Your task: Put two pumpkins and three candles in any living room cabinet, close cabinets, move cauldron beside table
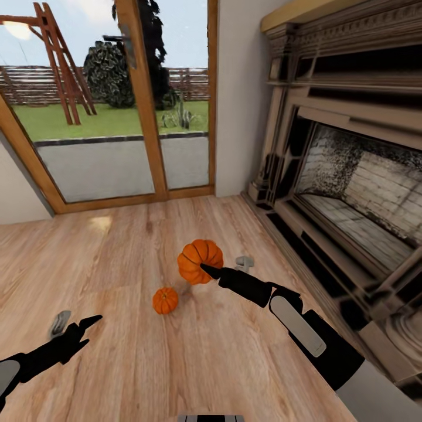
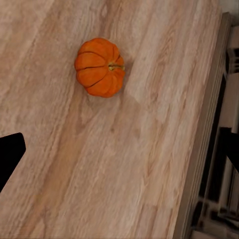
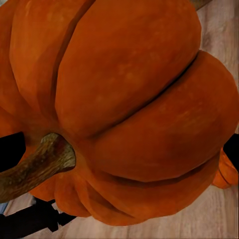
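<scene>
The right gripper (image 1: 206, 268) has its fingers clamped on one pumpkin (image 1: 200, 261), held up above the wood floor (image 1: 117, 258) near the fireplace (image 1: 351, 193). The second pumpkin (image 1: 165, 300) sits on the floor just beside it, while the left gripper (image 1: 88, 326) hangs off to the side, fingers apart.

Pumpkins (image 1: 200, 261) left of fireplace (image 1: 351, 193)

Two pumpkins (image 1: 200, 261) (image 1: 165, 300), two grippers (image 1: 225, 271) (image 1: 82, 328), one fireplace (image 1: 351, 193).
</scene>
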